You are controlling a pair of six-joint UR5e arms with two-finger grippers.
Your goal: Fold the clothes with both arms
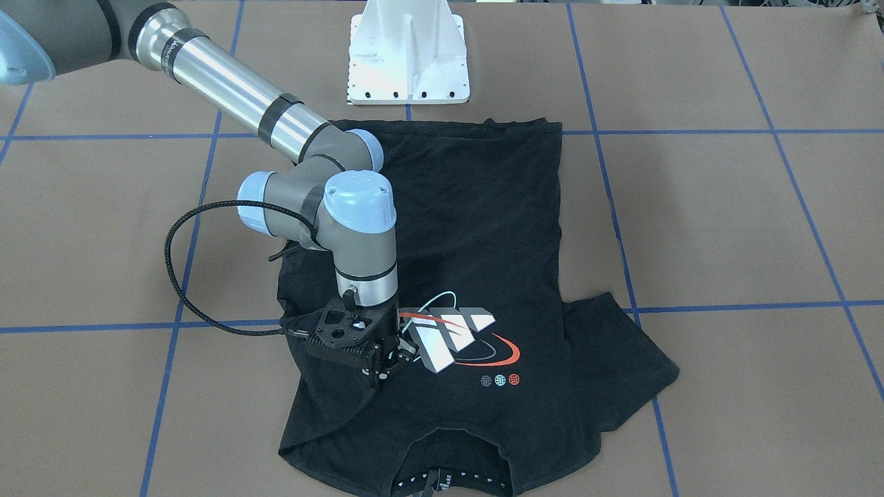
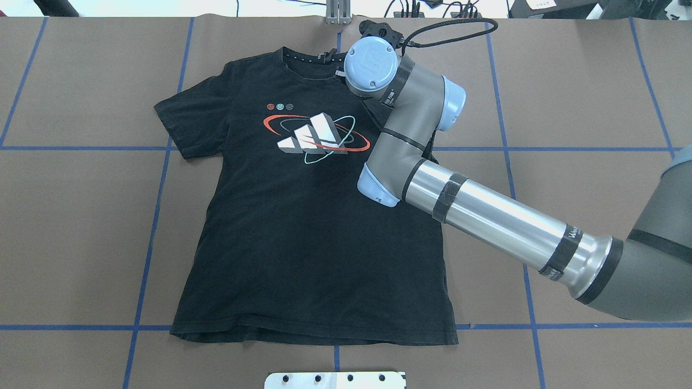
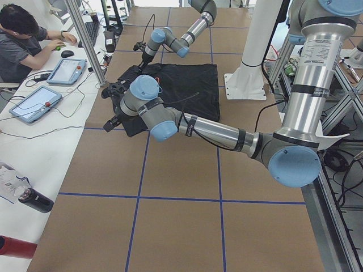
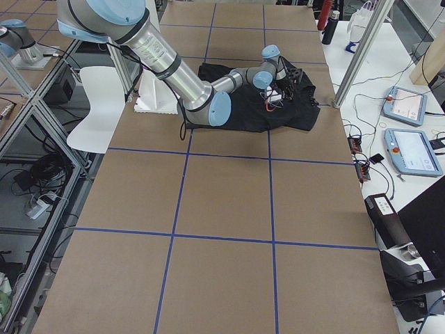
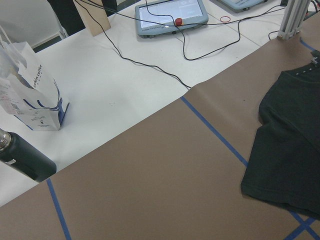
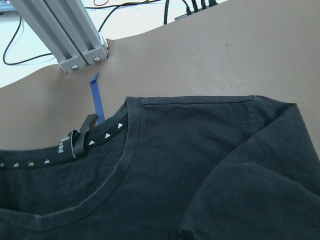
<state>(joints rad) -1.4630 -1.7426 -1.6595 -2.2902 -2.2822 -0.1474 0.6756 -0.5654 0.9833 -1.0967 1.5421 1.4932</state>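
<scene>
Overhead exterior first: where is our shirt?
— Flat on the bench, print up, collar at the far edge, left sleeve spread. The right sleeve looks turned in over the chest.
— And our end effectors?
— The right end effector sits low over that fold, beside the print. It is black on black, but its fingers are closed, pinching cloth. The left end effector hangs off the shirt past the left sleeve, empty, and we cannot tell whether it is open or closed.
— How do we do this well?
— We'd lay the fold flat, let go cleanly, lift straight up, then mirror it on the left.
</scene>
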